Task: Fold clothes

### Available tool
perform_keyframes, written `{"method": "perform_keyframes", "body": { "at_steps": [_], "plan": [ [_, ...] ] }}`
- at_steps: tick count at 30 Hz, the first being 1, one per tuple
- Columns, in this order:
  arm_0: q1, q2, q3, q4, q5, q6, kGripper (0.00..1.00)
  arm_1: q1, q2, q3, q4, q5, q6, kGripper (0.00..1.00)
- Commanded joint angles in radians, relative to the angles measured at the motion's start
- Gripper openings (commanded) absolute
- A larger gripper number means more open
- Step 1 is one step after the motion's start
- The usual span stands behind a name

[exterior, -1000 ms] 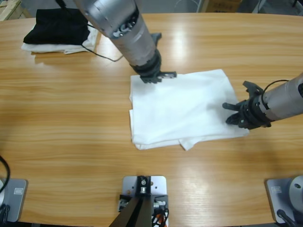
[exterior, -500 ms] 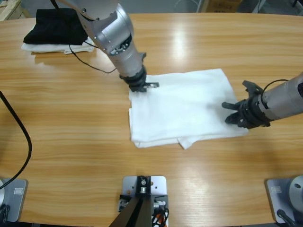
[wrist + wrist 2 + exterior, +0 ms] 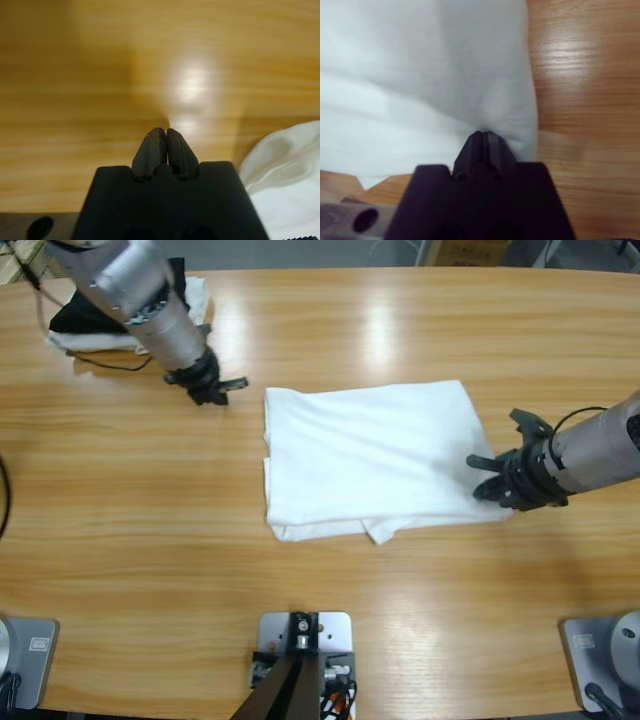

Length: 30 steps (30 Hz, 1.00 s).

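Observation:
The clothes, a white T-shirt, lie folded into a rough rectangle at the middle of the table, with a loose flap sticking out along the near edge. My right gripper is at the shirt's right edge. In the right wrist view its jaws are shut, and the white fabric puckers toward their tips. My left gripper sits over bare wood left of the shirt's far left corner. Its jaws are shut on nothing, and a bit of the shirt shows at the lower right of the left wrist view.
A black folded garment lies on a white cloth at the far left corner, partly hidden by the left arm. A dark cable trails beside it. Bare wood surrounds the shirt on all sides.
My left gripper left the shirt's far left corner and drew back to the upper left over bare wood. The shirt shifted slightly left and lies flatter. The right gripper barely moved.

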Motion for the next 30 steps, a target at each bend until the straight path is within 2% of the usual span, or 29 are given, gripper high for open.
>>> {"method": "perform_keyframes", "body": {
  "at_steps": [1,4,5,6,7,8,9,10,11,14,15,16,17,18,19,20,21,22,23,24,25,28,30],
  "plan": [
    [-0.067,-0.192,0.083,-0.019,0.015,0.024,0.000,0.009,0.049,0.036,-0.001,-0.016,0.009,0.000],
    [-0.158,-0.261,0.081,-0.011,0.043,0.032,0.000,0.009,0.016,0.032,-0.008,-0.015,0.009,0.000],
    [-0.197,-0.276,0.080,-0.011,0.047,0.043,0.000,0.009,-0.004,0.030,-0.001,-0.007,0.008,0.280],
    [-0.238,-0.283,0.081,-0.011,0.047,0.062,0.000,0.009,-0.031,0.023,0.028,-0.008,0.008,0.757],
    [-0.277,-0.283,0.083,-0.007,0.045,0.079,0.061,0.009,-0.068,-0.006,0.073,-0.013,0.008,0.959],
    [-0.314,-0.278,0.088,-0.007,0.044,0.090,0.444,0.009,-0.109,-0.043,0.122,-0.018,0.004,0.999],
    [-0.351,-0.267,0.091,-0.008,0.043,0.102,0.738,-0.001,-0.145,-0.080,0.168,-0.022,-0.004,1.000],
    [-0.386,-0.251,0.093,-0.011,0.043,0.108,0.904,-0.026,-0.172,-0.126,0.218,-0.016,-0.017,1.000],
    [-0.422,-0.228,0.091,-0.018,0.040,0.108,0.953,-0.041,-0.179,-0.163,0.258,-0.011,-0.030,1.000],
    [-0.476,-0.175,0.086,-0.079,0.040,0.091,0.945,-0.091,-0.183,-0.236,0.316,0.016,-0.069,1.000],
    [-0.487,-0.155,0.084,-0.107,0.033,0.074,0.899,-0.114,-0.178,-0.248,0.318,0.026,-0.089,0.996],
    [-0.495,-0.132,0.076,-0.112,0.013,0.052,0.825,-0.143,-0.163,-0.261,0.320,0.041,-0.118,0.919],
    [-0.501,-0.109,0.073,-0.112,0.004,0.033,0.709,-0.176,-0.141,-0.273,0.327,0.054,-0.159,0.700],
    [-0.507,-0.089,0.077,-0.111,0.004,0.017,0.621,-0.208,-0.126,-0.277,0.329,0.067,-0.195,0.525],
    [-0.513,-0.074,0.082,-0.110,0.004,0.008,0.608,-0.238,-0.119,-0.279,0.328,0.071,-0.214,0.476],
    [-0.520,-0.067,0.087,-0.109,0.004,0.006,0.605,-0.268,-0.111,-0.280,0.326,0.071,-0.228,0.484],
    [-0.524,-0.063,0.093,-0.107,0.004,0.006,0.607,-0.304,-0.095,-0.280,0.323,0.072,-0.242,0.547],
    [-0.527,-0.060,0.103,-0.106,0.005,0.007,0.615,-0.354,-0.060,-0.279,0.323,0.086,-0.254,0.718],
    [-0.527,-0.062,0.112,-0.105,0.004,0.008,0.628,-0.398,-0.019,-0.278,0.323,0.118,-0.262,0.821],
    [-0.527,-0.070,0.120,-0.102,0.004,0.007,0.639,-0.450,0.037,-0.275,0.309,0.179,-0.292,0.866],
    [-0.527,-0.075,0.126,-0.100,0.004,0.007,0.666,-0.485,0.077,-0.264,0.276,0.238,-0.319,0.864],
    [-0.527,-0.099,0.144,-0.084,0.005,0.008,0.669,-0.535,0.159,-0.200,0.144,0.414,-0.360,0.858],
    [-0.527,-0.108,0.156,-0.075,0.005,0.008,0.669,-0.555,0.185,-0.172,0.106,0.467,-0.376,0.858]
  ]
}}
